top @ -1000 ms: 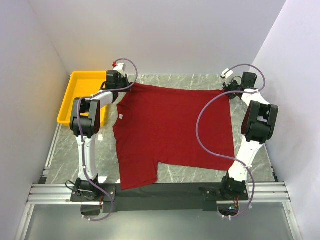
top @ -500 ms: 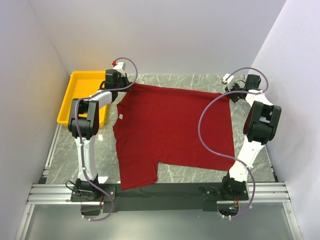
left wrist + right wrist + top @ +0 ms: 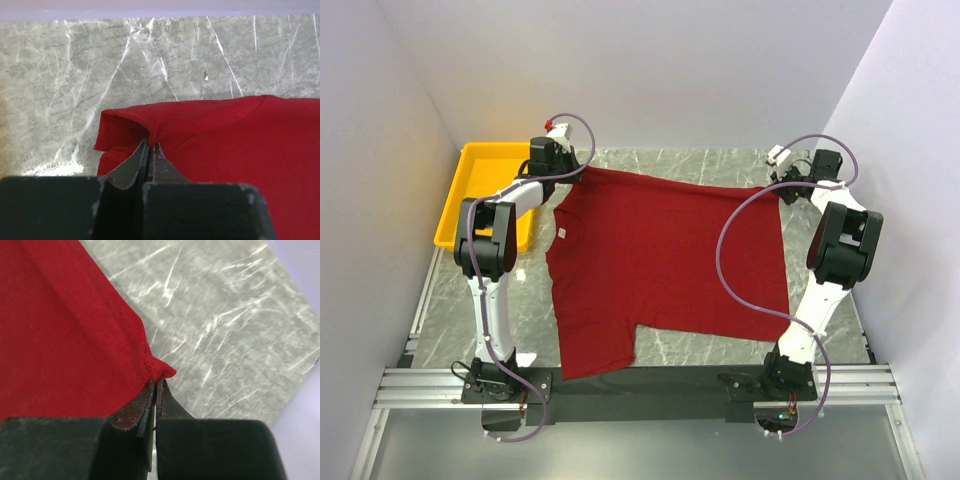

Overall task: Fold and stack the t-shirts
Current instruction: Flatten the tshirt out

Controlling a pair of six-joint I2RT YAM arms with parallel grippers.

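A dark red t-shirt (image 3: 660, 265) lies spread over the marble table, with a small white neck label (image 3: 561, 235) at its left edge and one sleeve reaching toward the near edge. My left gripper (image 3: 582, 172) is shut on the shirt's far left corner; in the left wrist view the gripper (image 3: 150, 145) pinches a bunched fold of the t-shirt (image 3: 225, 145). My right gripper (image 3: 776, 187) is shut on the far right corner, and the right wrist view shows that gripper (image 3: 155, 381) clamping a red tip of the t-shirt (image 3: 60, 340).
A yellow tray (image 3: 470, 190) sits at the far left of the table beside the left arm. Purple cables (image 3: 725, 250) loop over the shirt's right side. White walls close in the table at the back and on both sides.
Both grippers have held the shirt's far edge almost in place. The right wrist has shifted a little to the right. The grips are unchanged.
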